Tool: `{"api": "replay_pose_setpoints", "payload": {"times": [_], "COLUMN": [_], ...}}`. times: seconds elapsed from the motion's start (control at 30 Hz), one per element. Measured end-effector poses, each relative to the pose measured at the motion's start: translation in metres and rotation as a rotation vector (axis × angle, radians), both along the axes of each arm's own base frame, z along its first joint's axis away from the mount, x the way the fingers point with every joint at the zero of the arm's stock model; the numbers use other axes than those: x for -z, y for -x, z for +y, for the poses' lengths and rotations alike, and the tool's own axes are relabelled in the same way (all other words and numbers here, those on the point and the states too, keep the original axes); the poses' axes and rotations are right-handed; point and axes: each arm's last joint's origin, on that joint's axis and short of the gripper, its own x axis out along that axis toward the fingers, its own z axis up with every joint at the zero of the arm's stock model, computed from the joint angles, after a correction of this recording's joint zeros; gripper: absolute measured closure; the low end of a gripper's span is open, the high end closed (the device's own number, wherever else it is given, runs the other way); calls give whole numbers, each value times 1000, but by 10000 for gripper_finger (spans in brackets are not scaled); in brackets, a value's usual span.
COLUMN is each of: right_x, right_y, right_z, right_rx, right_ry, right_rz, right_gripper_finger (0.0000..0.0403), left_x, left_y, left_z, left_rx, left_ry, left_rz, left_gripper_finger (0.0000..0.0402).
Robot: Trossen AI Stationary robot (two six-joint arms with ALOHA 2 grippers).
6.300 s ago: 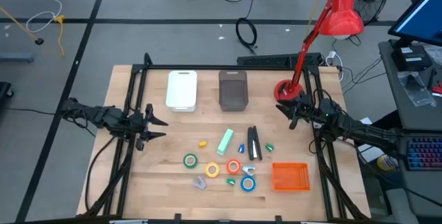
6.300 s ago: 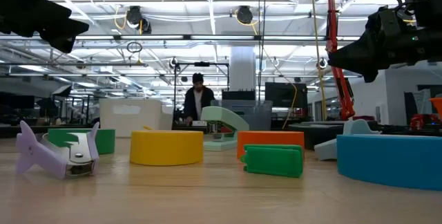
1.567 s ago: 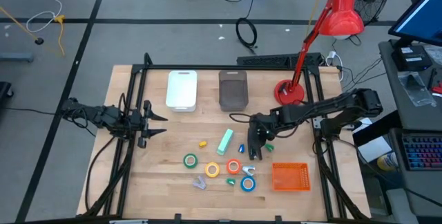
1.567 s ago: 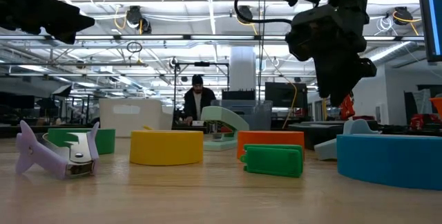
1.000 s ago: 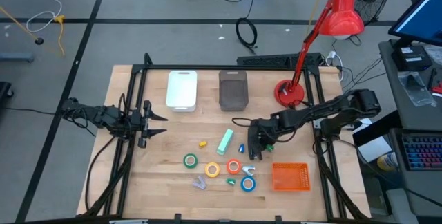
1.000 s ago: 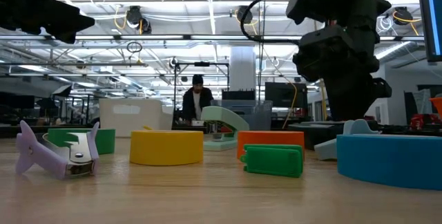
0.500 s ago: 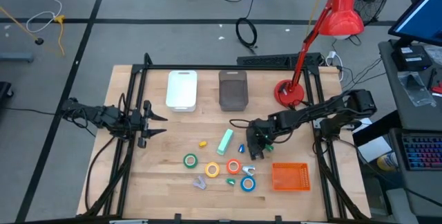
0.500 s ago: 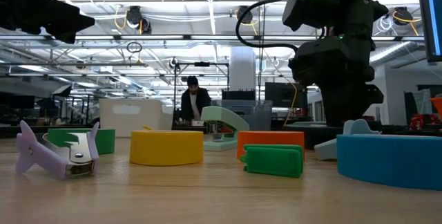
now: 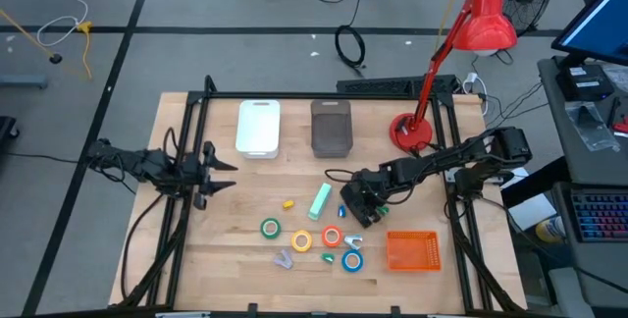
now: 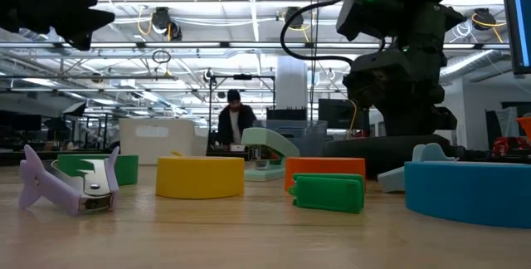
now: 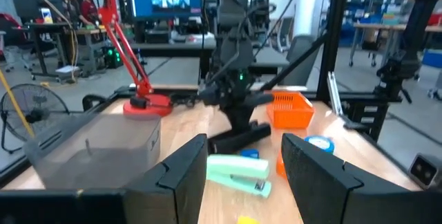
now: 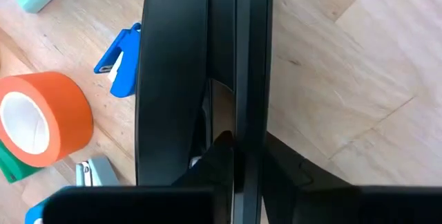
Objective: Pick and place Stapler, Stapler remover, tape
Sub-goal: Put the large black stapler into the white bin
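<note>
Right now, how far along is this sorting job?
Nothing looks placed: the white bin, grey bin and orange basket show nothing inside. In hand: the right gripper is down on the black stapler. Left: the mint stapler, green tape, yellow tape, orange-red tape, blue tape and lilac staple remover. The left gripper waits open at far left.

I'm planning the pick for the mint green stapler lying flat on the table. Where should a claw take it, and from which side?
Probably best from above, closing across the narrow width of the mint green stapler near mid-length. It lies flat and long on the table, with bare wood beside both long sides. The right claw is nearest, low over the black stapler.
</note>
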Motion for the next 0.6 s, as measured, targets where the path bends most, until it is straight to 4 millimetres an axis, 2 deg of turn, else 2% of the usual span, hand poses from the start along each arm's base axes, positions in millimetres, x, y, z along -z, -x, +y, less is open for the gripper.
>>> {"api": "replay_pose_setpoints", "payload": {"times": [0.23,0.37,0.47,0.6], "right_x": [-3,-15,-29,-58], "right_y": [-2,-2,1,0], "right_z": [-12,-21,-28,-36], "right_rx": [50,77,105,141], "right_ry": [0,-6,-8,-16], "right_rz": [-29,-94,-159,-352], "right_gripper_finger": [370,370,370,370], "left_x": [-8,-13,-17,-21], "left_y": [0,1,2,3], "left_z": [0,0,1,1], "left_rx": [0,5,13,28], "left_ry": [27,98,171,234], "left_rz": [-76,-130,-170,-202], "left_gripper_finger": [213,213,213,213]}}
